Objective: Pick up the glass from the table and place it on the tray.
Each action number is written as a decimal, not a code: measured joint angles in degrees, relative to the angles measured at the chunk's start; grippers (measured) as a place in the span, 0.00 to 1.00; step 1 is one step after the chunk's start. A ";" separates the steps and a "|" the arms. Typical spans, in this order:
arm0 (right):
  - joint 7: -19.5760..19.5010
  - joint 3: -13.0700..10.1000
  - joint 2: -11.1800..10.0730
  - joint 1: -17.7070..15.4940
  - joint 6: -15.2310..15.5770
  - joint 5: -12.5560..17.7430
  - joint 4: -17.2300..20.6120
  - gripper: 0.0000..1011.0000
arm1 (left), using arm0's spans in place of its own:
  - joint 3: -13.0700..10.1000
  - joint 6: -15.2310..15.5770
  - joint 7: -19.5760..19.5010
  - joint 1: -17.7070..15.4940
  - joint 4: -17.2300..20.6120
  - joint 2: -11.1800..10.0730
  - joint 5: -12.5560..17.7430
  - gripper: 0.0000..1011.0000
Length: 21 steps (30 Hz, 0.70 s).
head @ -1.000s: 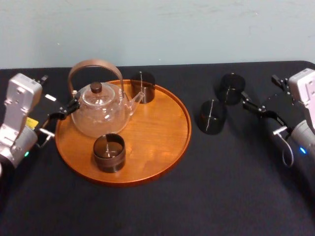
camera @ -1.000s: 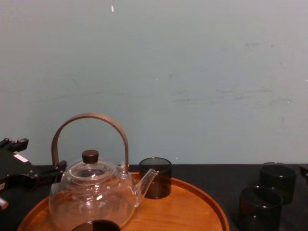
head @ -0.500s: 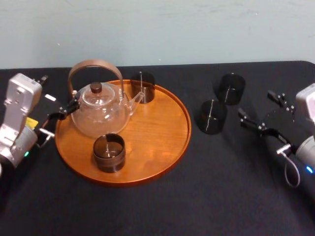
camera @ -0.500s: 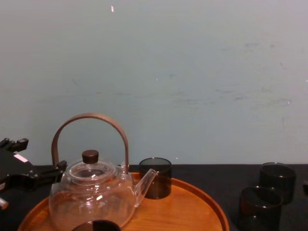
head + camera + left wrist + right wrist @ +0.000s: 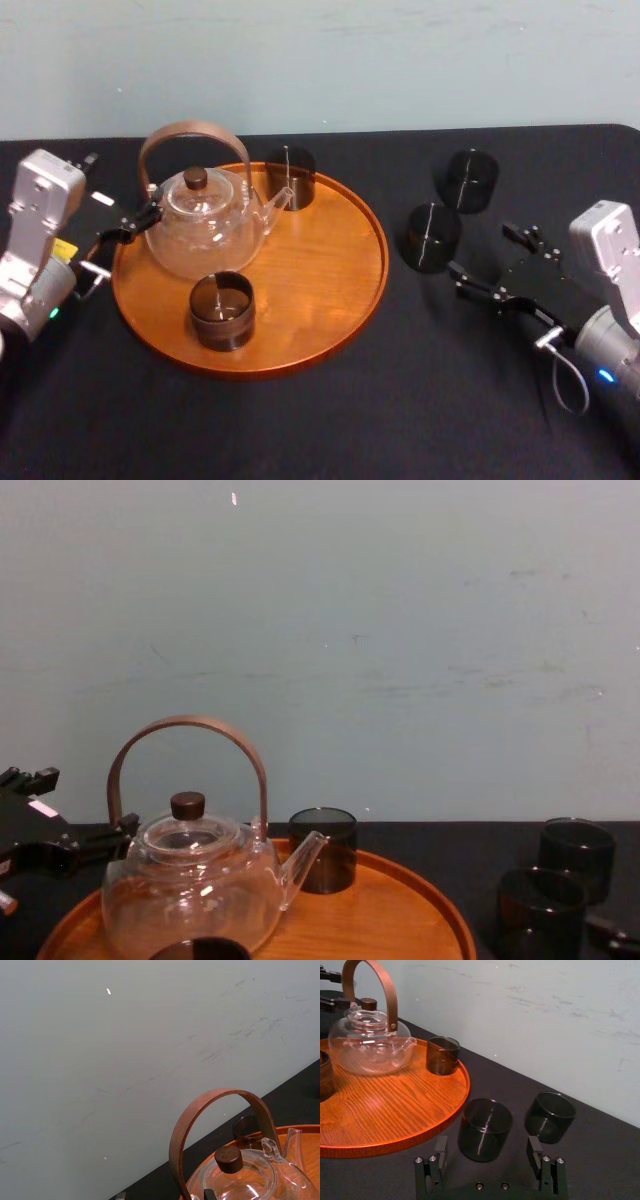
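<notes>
**Right gripper open at the nearer table glass**

Right gripper (image 5: 480, 250): jaws spread wide, holding nothing, low over the table (image 5: 400, 420). The nearer glass (image 5: 431, 238) stands just ahead of the gap, untouched. Dark glasses: four. Two are on the table, the nearer glass and the farther glass (image 5: 470, 180). Two are on the single tray (image 5: 340, 330), the front tray glass (image 5: 222, 310) and the rear tray glass (image 5: 291, 177), beside one teapot (image 5: 203, 225). Left gripper (image 5: 140, 220): parked beside the teapot.

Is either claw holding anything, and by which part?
Nothing. The right claw is open short of a glass; the left claw sits open beside the teapot.
</notes>
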<state>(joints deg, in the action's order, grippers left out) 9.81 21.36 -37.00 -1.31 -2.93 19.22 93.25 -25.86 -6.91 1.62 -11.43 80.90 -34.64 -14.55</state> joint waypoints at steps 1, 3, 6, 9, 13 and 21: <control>0.26 0.06 0.23 0.19 0.04 0.00 -0.24 0.99 | 0.00 0.00 0.00 0.00 0.00 0.00 0.00 1.00; 1.22 0.21 1.01 0.94 0.28 0.06 -1.12 0.99 | 0.00 0.00 0.00 -0.01 0.00 0.00 0.00 1.00; 2.19 0.37 2.22 2.23 0.43 0.06 -2.64 0.99 | 0.00 0.00 0.00 0.00 0.00 0.00 0.00 1.00; 3.44 0.38 3.32 3.57 0.54 0.30 -4.43 0.99 | 0.00 0.00 0.00 0.00 0.00 0.00 0.00 1.00; 4.60 0.26 4.57 5.07 0.82 0.60 -6.45 0.99 | 0.00 0.00 0.00 -0.01 0.00 0.00 0.00 1.00; 6.32 -0.66 6.40 6.54 1.65 1.30 -9.43 0.99 | 0.00 0.00 0.00 0.00 0.00 0.00 0.00 1.00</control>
<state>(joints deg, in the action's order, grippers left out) 16.14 20.70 -30.60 5.23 -1.28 20.53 83.82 -25.86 -6.91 1.62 -11.43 80.90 -34.64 -14.55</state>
